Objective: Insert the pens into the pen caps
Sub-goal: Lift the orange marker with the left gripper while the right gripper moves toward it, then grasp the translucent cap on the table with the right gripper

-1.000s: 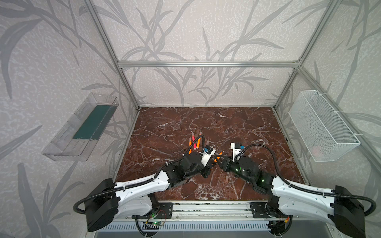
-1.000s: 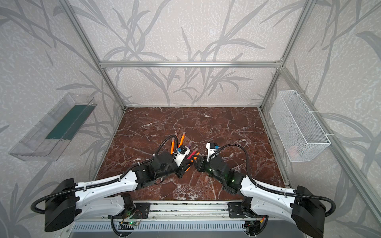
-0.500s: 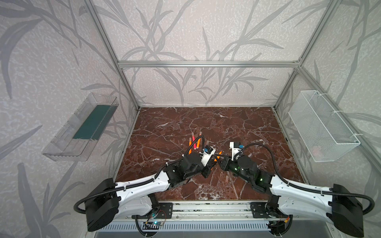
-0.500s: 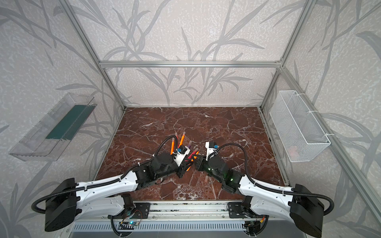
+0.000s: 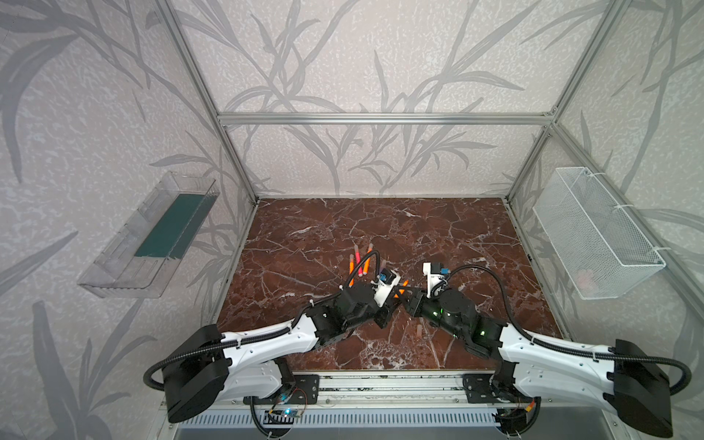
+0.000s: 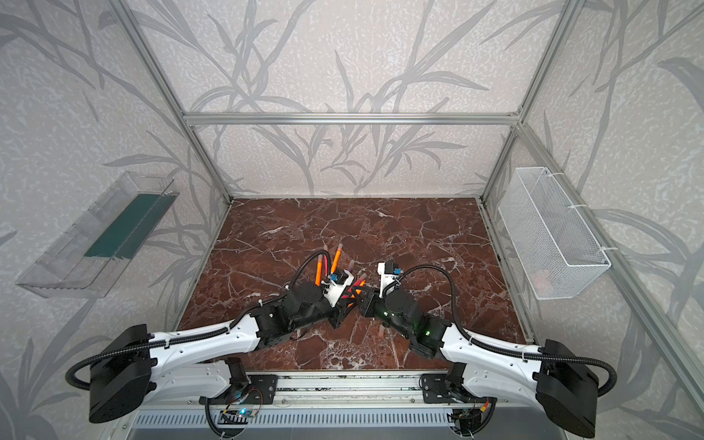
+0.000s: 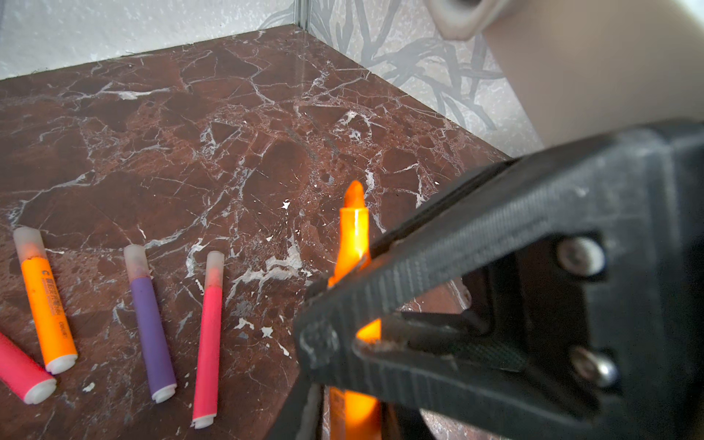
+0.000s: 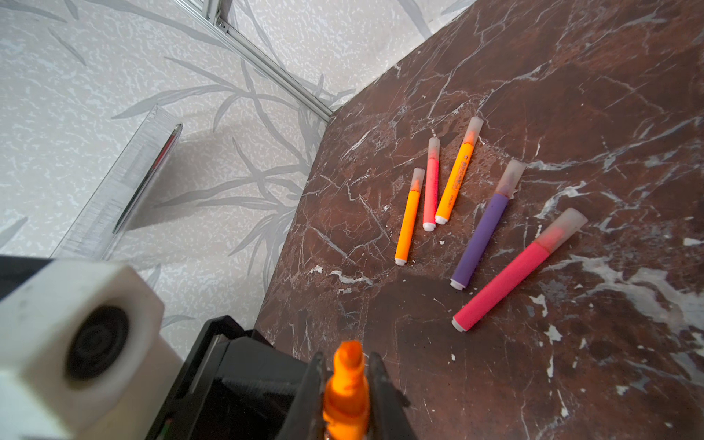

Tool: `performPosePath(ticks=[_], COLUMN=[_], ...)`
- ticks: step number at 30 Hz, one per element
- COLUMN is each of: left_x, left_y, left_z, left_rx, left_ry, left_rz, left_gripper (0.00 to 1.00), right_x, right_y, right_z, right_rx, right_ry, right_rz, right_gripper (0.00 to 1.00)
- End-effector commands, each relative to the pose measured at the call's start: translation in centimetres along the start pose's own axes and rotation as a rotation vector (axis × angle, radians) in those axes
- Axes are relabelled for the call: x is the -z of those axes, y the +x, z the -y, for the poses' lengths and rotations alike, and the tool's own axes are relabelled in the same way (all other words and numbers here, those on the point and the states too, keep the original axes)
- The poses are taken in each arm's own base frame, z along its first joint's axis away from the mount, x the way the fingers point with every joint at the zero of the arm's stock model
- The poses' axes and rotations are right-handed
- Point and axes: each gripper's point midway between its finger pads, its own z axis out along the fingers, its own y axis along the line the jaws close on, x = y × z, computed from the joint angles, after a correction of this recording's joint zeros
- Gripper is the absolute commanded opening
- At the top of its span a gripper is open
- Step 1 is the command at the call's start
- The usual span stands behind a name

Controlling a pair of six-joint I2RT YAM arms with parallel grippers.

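Note:
An uncapped orange pen (image 7: pixel 354 228) (image 8: pixel 346 384) hangs above the table's middle, between both grippers. My right gripper (image 8: pixel 346 358) is shut on it just behind the bare tip. My left gripper (image 7: pixel 354 415) has its fingers close on either side of the barrel; whether they still press it does not show. In both top views the two grippers meet tip to tip, left (image 5: pixel 384 314) and right (image 5: pixel 409 299). Several capped pens lie beyond: orange (image 8: pixel 407 221), purple (image 8: pixel 482 232), pink (image 8: pixel 510 278). One loose pen cap (image 5: pixel 419 332) stands by the right arm.
A clear tray with a green liner (image 5: pixel 164 236) hangs on the left wall. A white wire basket (image 5: pixel 594 236) hangs on the right wall. The right arm's fingers (image 7: pixel 495 228) fill much of the left wrist view.
My right gripper has closed onto the orange pen's front end. The left jaws have eased a little round the barrel. Neither arm has moved much.

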Motion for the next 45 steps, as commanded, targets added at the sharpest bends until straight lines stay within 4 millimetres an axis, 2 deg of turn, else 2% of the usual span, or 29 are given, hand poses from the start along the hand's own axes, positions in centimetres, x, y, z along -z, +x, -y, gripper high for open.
performPosePath(ticks=[1, 4, 5, 7, 9, 12, 14, 18, 21, 24, 27, 31, 33, 38, 45], left_x=[-0.1, -0.3, -0.3, -0.4, -0.5, -0.4, -0.1, 1.3, 2.4, 3.1, 3.4, 3.7, 3.9, 4.6, 4.9], left_y=[-0.2, 0.0, 0.0, 0.1, 0.2, 0.6, 0.9, 1.6, 2.3, 2.9, 3.0, 2.8, 2.8, 2.5, 2.5], left_z=[0.1, 0.0, -0.1, -0.4, -1.0, -2.8, -4.6, -9.3, -12.1, -13.4, -13.5, -13.4, -13.3, -13.2, -13.2], left_rx=[-0.018, -0.017, -0.016, -0.014, -0.016, 0.003, 0.033, 0.163, 0.236, 0.249, 0.253, 0.256, 0.255, 0.251, 0.246], left_ry=[0.003, -0.002, -0.009, -0.024, -0.056, -0.134, -0.21, -0.36, -0.457, -0.534, -0.544, -0.541, -0.538, -0.533, -0.539], left_rz=[0.019, 0.015, 0.016, 0.015, 0.026, 0.024, 0.027, 0.024, 0.033, 0.026, 0.023, 0.033, 0.04, 0.059, 0.062], left_gripper=[0.22, 0.13, 0.05, 0.0, 0.0, 0.0, 0.0, 0.0, 0.0, 0.0, 0.0, 0.0, 0.0, 0.0, 0.0], right_x=[0.1, 0.1, 0.1, 0.1, 0.2, 0.7, 1.3, 3.2, 4.6, 5.8, 6.6, 6.7, 6.4, 5.4, 4.6], right_y=[-0.9, -0.9, -0.8, -0.8, -0.8, -0.5, -0.2, 1.0, 2.1, 3.1, 4.2, 6.0, 7.6, 9.3, 10.5], right_z=[-1.7, -1.7, -1.7, -1.6, -1.4, -0.2, 1.4, 4.7, 7.1, 9.3, 11.0, 12.7, 12.7, 13.6, 14.7], right_rx=[0.004, 0.007, 0.006, 0.01, 0.027, 0.068, 0.091, 0.146, 0.175, 0.205, 0.227, 0.231, 0.259, 0.298, 0.326], right_ry=[-0.052, -0.05, -0.05, -0.045, -0.035, 0.044, 0.139, 0.333, 0.436, 0.525, 0.605, 0.668, 0.67, 0.729, 0.783], right_rz=[0.027, 0.028, 0.025, 0.024, 0.019, -0.009, -0.039, -0.144, -0.202, -0.256, -0.319, -0.406, -0.462, -0.531, -0.559], right_gripper=[0.02, 0.02, 0.05, 0.19, 0.38, 0.52, 0.54, 0.54, 0.54, 0.54, 0.52, 0.48, 0.45, 0.41, 0.35])
